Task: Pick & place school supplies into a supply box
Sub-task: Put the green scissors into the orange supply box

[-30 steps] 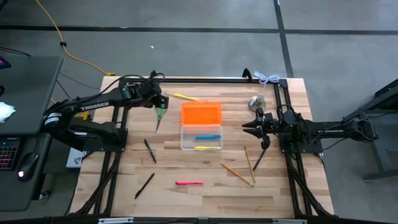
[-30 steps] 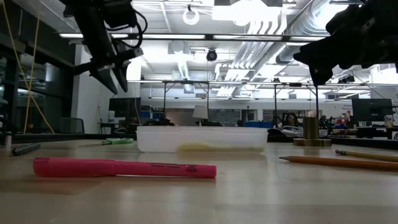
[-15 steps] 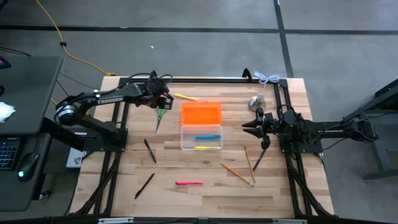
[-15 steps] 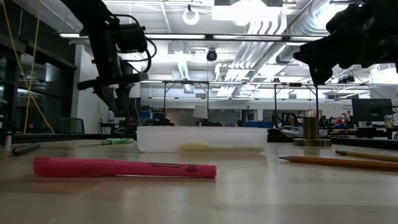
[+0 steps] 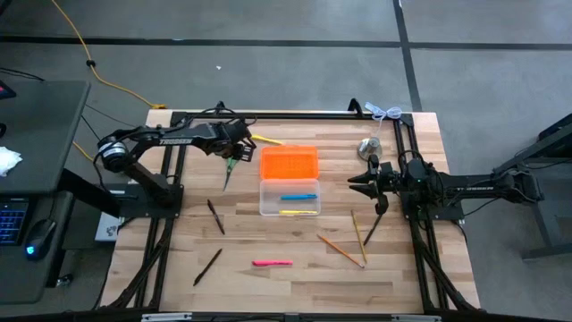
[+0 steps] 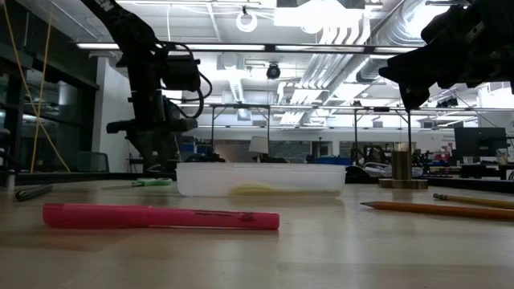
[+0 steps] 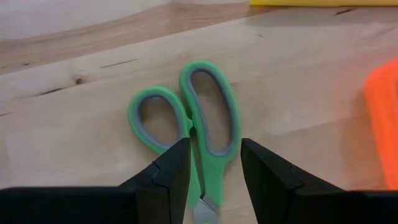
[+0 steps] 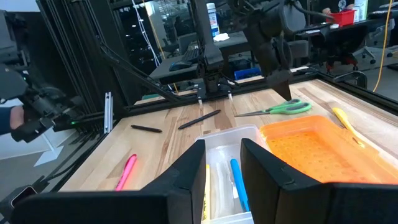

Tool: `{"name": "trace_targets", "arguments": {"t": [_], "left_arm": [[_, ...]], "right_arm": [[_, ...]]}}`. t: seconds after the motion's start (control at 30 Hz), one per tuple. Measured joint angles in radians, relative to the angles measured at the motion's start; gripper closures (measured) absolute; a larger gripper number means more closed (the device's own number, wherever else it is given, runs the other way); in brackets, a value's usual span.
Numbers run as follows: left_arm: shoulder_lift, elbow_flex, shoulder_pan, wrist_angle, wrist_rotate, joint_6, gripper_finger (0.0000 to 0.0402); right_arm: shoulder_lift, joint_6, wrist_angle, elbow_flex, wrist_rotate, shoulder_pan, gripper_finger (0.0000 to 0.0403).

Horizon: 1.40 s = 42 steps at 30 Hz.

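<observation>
L tool [image 5: 234,154] is hanging low over the green-handled scissors [image 7: 189,127] w/ fingers [image 7: 171,174] spread apart. In the left wrist view the handle loops are sitting just ahead of the fingertips, w/ one loop and the neck of the scissors lining up in the gap between the two fingers. Fingers aren't closing on anything; whether they're touching the scissors is hard to tell. Scissors are lying flat on the tabletop [image 5: 268,286], just beside the orange lid [image 5: 289,163] on its left-arm side.

Supply box [image 5: 289,199] is lying open mid-tabletop, clear tray w/ the orange lid flipped out at its far side. Inside the tray: a blue pen [image 5: 298,197] and a yellow pen [image 5: 298,212], lying side by side, apart. Lid part is holding nothing.

Yellow marker [image 5: 264,139] is lying near the far edge, close to the L tool. Pink marker [image 5: 272,263] is lying near the front edge.

R tool [image 5: 359,182] is waiting above the tabletop to the box's right, fingers parted, gripping nothing.
</observation>
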Motion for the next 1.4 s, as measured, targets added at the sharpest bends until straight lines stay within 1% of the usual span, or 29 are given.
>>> {"name": "trace_targets", "arguments": {"t": [0.27, 0.43, 0.53, 0.97, 1.17, 1.4], "left_arm": [[0.043, 0.000, 0.051, 0.001, -0.011, 0.000, 0.0229], [0.050, 0.000, 0.096, 0.022, 0.035, 0.000, 0.0229], [0.050, 0.000, 0.106, 0.038, 0.046, 0.001, 0.0229], [0.051, 0.000, 0.104, 0.051, 0.049, 0.011, 0.0229], [0.107, 0.000, 0.104, 0.057, 0.068, 0.011, 0.0229], [0.158, 0.004, 0.103, 0.061, 0.063, 0.011, 0.0229]], "right_arm": [[0.000, 0.000, 0.000, 0.000, 0.000, 0.000, 0.0324], [0.000, 0.000, 0.000, 0.000, 0.001, 0.000, 0.0324], [0.000, 0.000, 0.000, 0.000, 0.001, 0.000, 0.0324], [0.000, 0.000, 0.000, 0.000, 0.013, 0.000, 0.0324], [0.000, 0.000, 0.009, 0.000, 0.013, 0.000, 0.0324], [0.000, 0.000, 0.016, 0.000, 0.012, 0.000, 0.0324]]}}
